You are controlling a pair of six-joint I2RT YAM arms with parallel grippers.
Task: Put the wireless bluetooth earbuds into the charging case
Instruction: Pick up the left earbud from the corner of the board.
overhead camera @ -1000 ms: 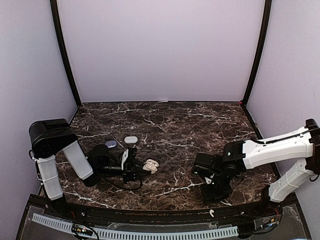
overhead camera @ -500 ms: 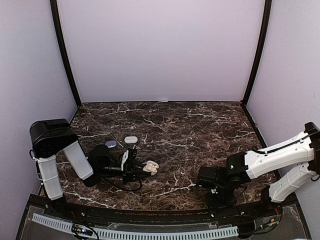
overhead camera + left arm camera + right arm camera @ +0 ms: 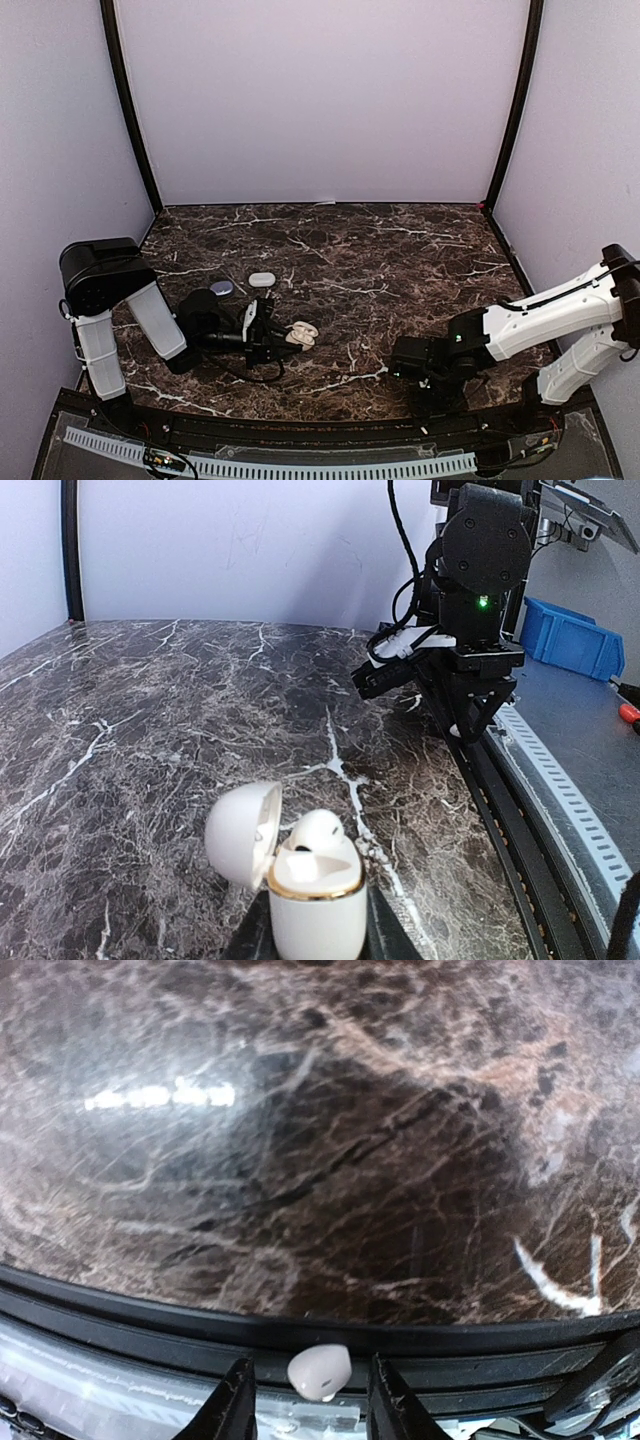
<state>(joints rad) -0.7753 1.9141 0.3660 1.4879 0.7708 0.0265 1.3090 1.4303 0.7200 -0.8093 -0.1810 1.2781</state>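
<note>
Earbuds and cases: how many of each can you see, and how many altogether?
Rounded cases: 3 (open cream case, closed white case, grey-lavender case)
Tiny white earbuds: 2 (seated earbud in the cream case, loose earbud by the right gripper)
Total: 5

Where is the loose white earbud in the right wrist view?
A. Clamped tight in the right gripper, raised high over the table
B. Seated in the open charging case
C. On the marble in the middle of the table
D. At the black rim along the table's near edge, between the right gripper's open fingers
D: the white earbud sits past the marble tabletop, at the black rim, with a gap on each side to the open right gripper.
</note>
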